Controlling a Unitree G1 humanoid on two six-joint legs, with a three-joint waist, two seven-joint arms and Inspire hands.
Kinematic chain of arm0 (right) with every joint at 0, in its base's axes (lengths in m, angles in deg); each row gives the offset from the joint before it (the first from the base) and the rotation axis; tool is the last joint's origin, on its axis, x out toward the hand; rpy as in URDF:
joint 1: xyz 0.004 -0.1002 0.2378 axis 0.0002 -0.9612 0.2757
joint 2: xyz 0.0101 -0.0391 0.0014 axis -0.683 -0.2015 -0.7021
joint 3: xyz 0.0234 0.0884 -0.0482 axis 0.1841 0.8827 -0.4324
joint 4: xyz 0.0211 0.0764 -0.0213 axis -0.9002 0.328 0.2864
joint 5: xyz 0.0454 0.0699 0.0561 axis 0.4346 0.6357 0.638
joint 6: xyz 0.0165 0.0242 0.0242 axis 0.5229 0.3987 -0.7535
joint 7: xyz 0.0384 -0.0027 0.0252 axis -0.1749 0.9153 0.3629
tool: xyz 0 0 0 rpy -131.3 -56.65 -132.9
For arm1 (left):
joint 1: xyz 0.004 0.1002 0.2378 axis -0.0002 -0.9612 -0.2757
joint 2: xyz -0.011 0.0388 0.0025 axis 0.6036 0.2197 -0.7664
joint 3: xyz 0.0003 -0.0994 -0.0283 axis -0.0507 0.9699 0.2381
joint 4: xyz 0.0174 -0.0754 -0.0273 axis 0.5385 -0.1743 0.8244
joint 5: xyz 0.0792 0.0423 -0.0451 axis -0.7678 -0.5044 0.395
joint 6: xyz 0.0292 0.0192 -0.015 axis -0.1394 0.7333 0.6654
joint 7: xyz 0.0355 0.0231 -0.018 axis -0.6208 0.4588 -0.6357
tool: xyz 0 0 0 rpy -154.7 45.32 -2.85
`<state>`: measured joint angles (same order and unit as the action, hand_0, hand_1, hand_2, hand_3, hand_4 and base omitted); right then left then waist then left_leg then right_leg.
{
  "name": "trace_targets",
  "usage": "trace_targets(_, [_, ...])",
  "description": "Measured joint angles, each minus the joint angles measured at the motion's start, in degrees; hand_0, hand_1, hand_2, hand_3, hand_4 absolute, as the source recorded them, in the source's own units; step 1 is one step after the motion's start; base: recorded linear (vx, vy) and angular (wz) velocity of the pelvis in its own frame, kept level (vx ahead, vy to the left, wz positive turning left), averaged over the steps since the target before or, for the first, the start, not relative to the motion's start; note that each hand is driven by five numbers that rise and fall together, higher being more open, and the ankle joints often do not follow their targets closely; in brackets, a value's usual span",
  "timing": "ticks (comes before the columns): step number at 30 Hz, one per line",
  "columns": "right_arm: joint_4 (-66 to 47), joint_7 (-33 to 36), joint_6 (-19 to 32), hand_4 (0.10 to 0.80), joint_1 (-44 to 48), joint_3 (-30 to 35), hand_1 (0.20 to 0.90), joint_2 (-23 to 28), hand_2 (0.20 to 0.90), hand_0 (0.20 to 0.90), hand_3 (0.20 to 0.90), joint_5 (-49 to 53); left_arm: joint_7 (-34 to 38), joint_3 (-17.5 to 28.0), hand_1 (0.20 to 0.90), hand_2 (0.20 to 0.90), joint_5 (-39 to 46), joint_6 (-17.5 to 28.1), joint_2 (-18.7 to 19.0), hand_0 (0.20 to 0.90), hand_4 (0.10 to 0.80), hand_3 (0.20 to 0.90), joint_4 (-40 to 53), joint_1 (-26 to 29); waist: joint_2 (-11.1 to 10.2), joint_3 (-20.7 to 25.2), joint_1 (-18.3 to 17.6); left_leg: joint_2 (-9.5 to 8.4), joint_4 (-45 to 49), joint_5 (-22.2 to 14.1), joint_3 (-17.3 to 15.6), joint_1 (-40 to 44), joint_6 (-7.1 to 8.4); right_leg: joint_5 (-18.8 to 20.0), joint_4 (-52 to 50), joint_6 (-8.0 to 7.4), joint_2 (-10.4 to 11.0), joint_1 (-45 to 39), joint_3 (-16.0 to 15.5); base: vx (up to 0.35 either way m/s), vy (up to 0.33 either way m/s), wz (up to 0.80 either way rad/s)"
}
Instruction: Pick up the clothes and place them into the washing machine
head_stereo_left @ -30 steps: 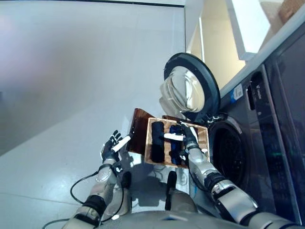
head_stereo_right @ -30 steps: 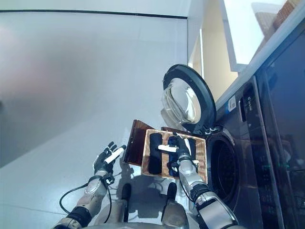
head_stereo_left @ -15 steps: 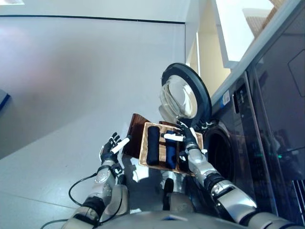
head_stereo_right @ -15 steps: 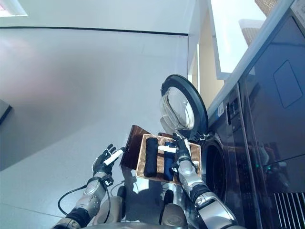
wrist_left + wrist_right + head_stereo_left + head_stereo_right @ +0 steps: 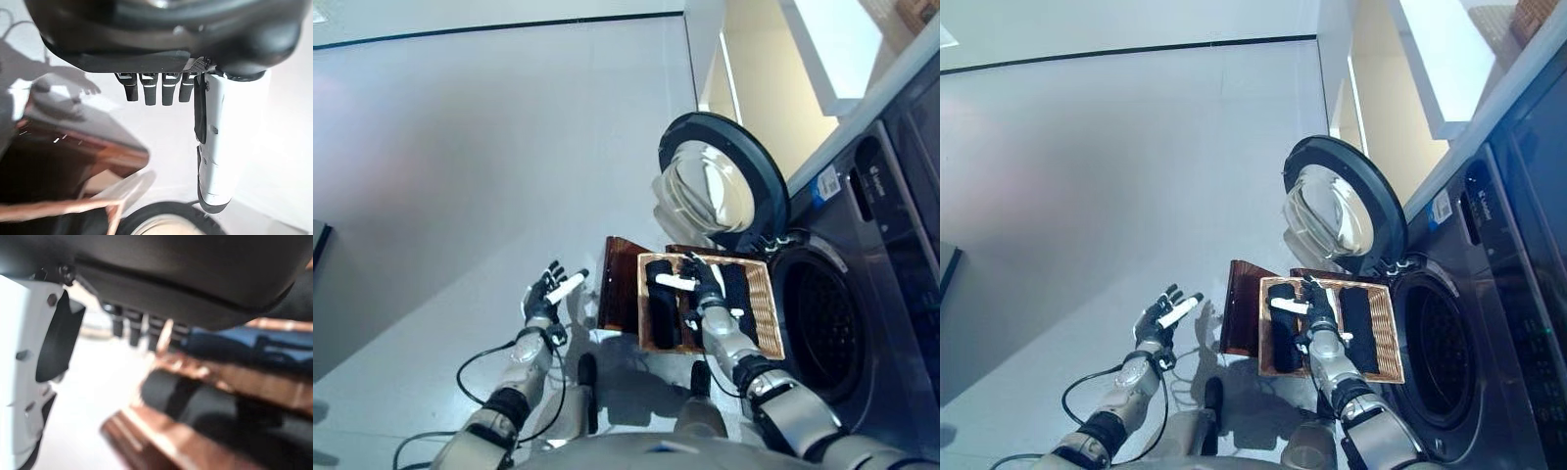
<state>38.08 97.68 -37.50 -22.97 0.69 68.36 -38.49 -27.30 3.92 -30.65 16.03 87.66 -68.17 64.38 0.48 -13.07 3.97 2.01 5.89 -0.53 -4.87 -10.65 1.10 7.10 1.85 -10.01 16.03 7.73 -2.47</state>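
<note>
A shallow wicker basket (image 5: 765, 319) rests on a dark brown box (image 5: 621, 294) beside the washing machine. It holds rolled clothes: a black roll (image 5: 661, 302) on the left, a dark blue one (image 5: 244, 346) in the middle and a black one (image 5: 737, 290) on the right. My right hand (image 5: 701, 285) is open above the middle of the basket, over the blue roll, its white-covered thumb pointing left. I cannot tell whether it touches the cloth. My left hand (image 5: 544, 295) is open and empty above the floor, left of the box.
The washing machine's dark drum opening (image 5: 819, 329) lies right of the basket. Its round door (image 5: 724, 182) stands open behind the basket. Pale floor (image 5: 460, 176) spreads to the left. The box's corner (image 5: 73, 147) shows in the left wrist view.
The camera has shifted, so the whole picture moved. Both hands are now farther left relative to the basket; the right hand stays open over the clothes.
</note>
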Motion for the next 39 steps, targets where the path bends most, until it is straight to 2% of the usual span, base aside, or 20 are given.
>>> trace_targets(4, [0.20,-0.07,-0.13,0.800,0.68,-0.25,0.900,-1.07,0.900,0.900,0.900,-0.07,0.02,0.18,0.900,0.900,0.00,0.11,0.12,0.900,0.800,0.900,-0.10,-0.60,-1.85,0.07,-0.03,-0.06,1.26,-0.80,-0.64,-0.95,-0.25,0.09,-0.48,0.25,0.17,0.93,-0.03,0.042,0.045,-0.08])
trace_targets(7, [0.19,-0.10,-0.11,0.800,0.79,-0.33,0.900,-1.21,0.900,0.900,0.900,-0.10,-0.04,0.20,0.900,0.900,0.00,0.08,0.33,0.900,0.800,0.900,-0.50,-1.16,-4.08,0.36,0.00,-0.06,3.50,-2.20,-1.05,-1.55,-0.36,-0.28,-0.65,0.85,0.24,0.86,-0.27,0.062,0.051,-0.10])
trace_targets(10, [0.23,-0.05,-0.12,0.800,0.69,0.12,0.900,-0.99,0.900,0.900,0.900,-0.09,-0.19,0.13,0.900,0.900,0.00,-0.31,0.33,0.900,0.800,0.900,-0.62,-1.17,-5.48,0.76,-0.39,-0.12,6.19,-3.91,-0.93,-2.23,-1.05,0.06,-1.92,1.14,0.37,0.87,-0.66,0.058,0.107,-0.02])
trace_targets(12, [0.22,-0.11,-0.10,0.800,0.71,0.06,0.900,-0.82,0.900,0.900,0.900,-0.09,-0.35,0.00,0.900,0.900,-0.02,-0.29,0.32,0.900,0.800,0.900,-0.61,-1.04,-5.41,0.96,-0.83,0.18,6.69,-4.61,-0.98,-2.24,-1.94,1.96,-3.51,2.49,0.21,1.65,-0.86,0.066,0.161,-0.12])
trace_targets(13, [0.19,-0.11,-0.10,0.800,0.82,0.06,0.900,-0.87,0.900,0.900,0.900,0.05,-0.52,-0.03,0.900,0.900,-0.02,-0.29,0.44,0.900,0.800,0.900,-0.62,-0.87,-5.24,0.96,-1.35,0.09,7.47,-5.15,-1.01,-2.50,-2.41,3.59,-5.72,3.99,0.12,3.00,-0.97,0.046,0.139,-0.14])
trace_targets(14, [0.18,-0.09,-0.10,0.800,0.75,0.03,0.900,-0.92,0.900,0.900,0.900,0.14,-0.59,-0.06,0.900,0.900,-0.02,-0.29,0.51,0.900,0.800,0.900,-0.62,-0.87,-5.19,0.95,-1.65,0.52,7.35,-4.92,-1.04,-2.24,-3.13,4.30,-6.04,4.31,0.18,2.98,-0.99,0.041,0.110,-0.08])
trace_targets(15, [0.38,-0.09,-0.11,0.800,0.63,0.02,0.900,-1.01,0.900,0.900,0.900,0.71,-0.66,-0.17,0.900,0.900,-0.03,-0.30,0.56,0.900,0.800,0.900,-0.61,-0.86,-4.98,0.82,-1.87,-0.12,7.11,-4.83,-1.26,-1.68,-3.47,6.33,-7.03,5.25,0.15,3.29,-1.48,0.052,0.064,-0.02])
trace_targets(17, [0.53,-0.13,-0.13,0.800,0.47,-0.13,0.900,-1.21,0.900,0.900,0.900,1.13,-0.75,-0.29,0.900,0.900,-0.04,-0.30,1.15,0.900,0.800,0.900,-0.53,-1.12,-4.55,0.67,-1.63,0.20,6.77,-4.52,-1.59,-0.49,-5.02,7.44,-11.81,6.47,1.15,5.13,-1.74,0.088,-0.031,0.04])
trace_targets(18, [0.52,-0.16,-0.13,0.800,0.47,-0.11,0.900,-1.20,0.900,0.900,0.900,1.18,-0.71,-0.17,0.900,0.900,-0.04,-0.28,1.30,0.900,0.800,0.900,-0.51,-1.16,-4.23,0.69,-1.69,0.13,6.44,-4.33,-1.64,-0.37,-5.04,5.42,-14.27,5.61,1.39,5.79,-1.80,0.119,-0.120,0.25])
trace_targets(20, [0.45,-0.21,-0.04,0.800,0.52,0.03,0.900,-1.22,0.900,0.900,0.900,1.21,-0.73,-0.15,0.900,0.900,0.00,-0.26,1.93,0.900,0.800,0.900,-0.45,-1.19,-4.16,0.78,-1.57,-0.16,4.94,-3.28,-2.27,-0.32,-5.06,2.47,-14.75,2.55,2.06,5.41,-2.45,0.127,-0.133,0.28])
trace_targets(21, [0.26,-0.70,-0.03,0.800,0.88,0.00,0.900,-1.23,0.900,0.900,0.900,1.21,-0.62,0.07,0.900,0.900,0.06,-0.23,2.56,0.900,0.800,0.900,-0.61,-1.41,-3.99,0.62,-1.12,-0.85,3.00,-2.19,-2.48,-0.35,-4.88,1.50,-10.74,0.82,3.33,4.97,-3.34,0.188,-0.151,0.09])
trace_targets(22, [0.24,-1.25,0.00,0.800,1.42,0.00,0.900,-1.23,0.900,0.900,0.900,1.21,-0.44,0.48,0.900,0.900,0.16,-0.24,2.86,0.900,0.800,0.900,-0.92,-1.52,-3.93,0.56,-1.09,-1.10,1.92,-1.45,-2.52,-0.31,-5.13,1.47,-7.48,0.00,3.76,4.75,-3.77,0.211,-0.179,-0.03])
trace_targets(24, [0.11,-1.35,-0.11,0.800,1.76,-0.21,0.900,-1.25,0.900,0.900,0.900,1.19,-0.11,0.53,0.900,0.900,0.40,-0.26,3.49,0.900,0.800,0.900,-1.09,-2.02,-3.11,-0.06,-1.17,-1.47,0.25,0.07,-2.40,0.21,-4.87,3.35,-2.60,-1.67,4.11,4.66,-3.96,0.116,-0.088,0.00])
trace_targets(26, [0.08,-1.22,-0.24,0.800,0.85,-0.24,0.900,-1.35,0.900,0.900,0.900,1.20,-0.14,0.47,0.900,0.900,0.38,-0.24,4.00,0.900,0.800,0.900,-0.69,-2.72,-4.92,-0.79,-1.41,-3.09,-0.26,0.42,-1.52,1.60,-3.28,6.13,-4.52,-0.77,4.55,3.02,-3.66,0.060,-0.111,0.29])
trace_targets(27, [-0.04,-1.22,-0.22,0.800,0.59,-0.18,0.900,-1.25,0.900,0.900,0.900,1.16,-0.17,0.54,0.900,0.900,0.38,-0.10,4.17,0.900,0.800,0.900,-0.46,-3.23,-5.65,-1.07,-0.73,-3.09,-0.58,0.34,-1.45,2.16,-2.20,3.22,-4.08,-1.23,4.58,2.51,-5.28,-0.036,-0.233,0.13])
trace_targets(28, [-0.71,-1.19,-0.08,0.800,0.88,-0.06,0.900,-0.99,0.900,0.900,0.900,1.13,-0.19,0.57,0.900,0.900,0.39,-0.09,3.63,0.900,0.800,0.900,-0.36,-3.85,-5.19,-1.13,-0.65,-1.80,-0.22,0.27,-0.39,0.96,-0.77,1.10,-3.35,-2.46,3.38,2.70,-5.42,-0.062,-0.256,0.05])
trace_targets(29, [-1.71,-0.98,-0.08,0.800,0.91,0.00,0.900,-0.37,0.900,0.900,0.900,1.10,-0.28,0.46,0.900,0.900,0.45,-0.19,2.81,0.900,0.800,0.900,-0.19,-4.43,-3.94,-1.67,-1.29,-0.48,0.05,0.68,1.09,-0.14,-0.01,0.93,-3.25,-1.78,1.75,2.84,-6.60,-0.104,-0.209,0.22])
trace_targets(33, [-3.62,0.98,-0.12,0.800,0.86,0.13,0.900,2.00,0.900,0.900,0.900,0.60,-0.66,0.31,0.900,0.900,1.39,-0.27,-1.04,0.900,0.800,0.900,0.73,-5.45,-2.45,-2.61,-2.08,3.27,-1.24,1.88,3.51,-2.99,2.43,0.12,-2.94,0.48,-1.85,5.16,-8.39,-0.061,-0.099,0.10])
trace_targets(35, [-5.50,2.11,-0.01,0.800,0.86,1.17,0.900,3.47,0.900,0.900,0.900,0.33,-0.66,0.27,0.900,0.900,1.70,-0.30,-2.20,0.900,0.800,0.900,0.77,-5.25,-1.60,-3.13,-2.78,3.61,-2.35,2.87,4.03,-4.44,2.58,0.23,-2.88,0.74,-2.19,6.74,-8.92,-0.016,-0.062,0.13])
trace_targets(39, [-6.11,5.68,0.11,0.800,0.92,5.55,0.900,5.79,0.900,0.900,0.900,-0.40,-0.59,-0.28,0.900,0.900,1.77,-0.27,-2.81,0.900,0.800,0.900,3.66,-5.12,1.51,-4.96,-3.24,3.24,-4.98,4.23,4.82,-4.88,2.49,0.44,-1.54,0.44,-2.09,7.05,-9.51,-0.002,-0.020,0.15])
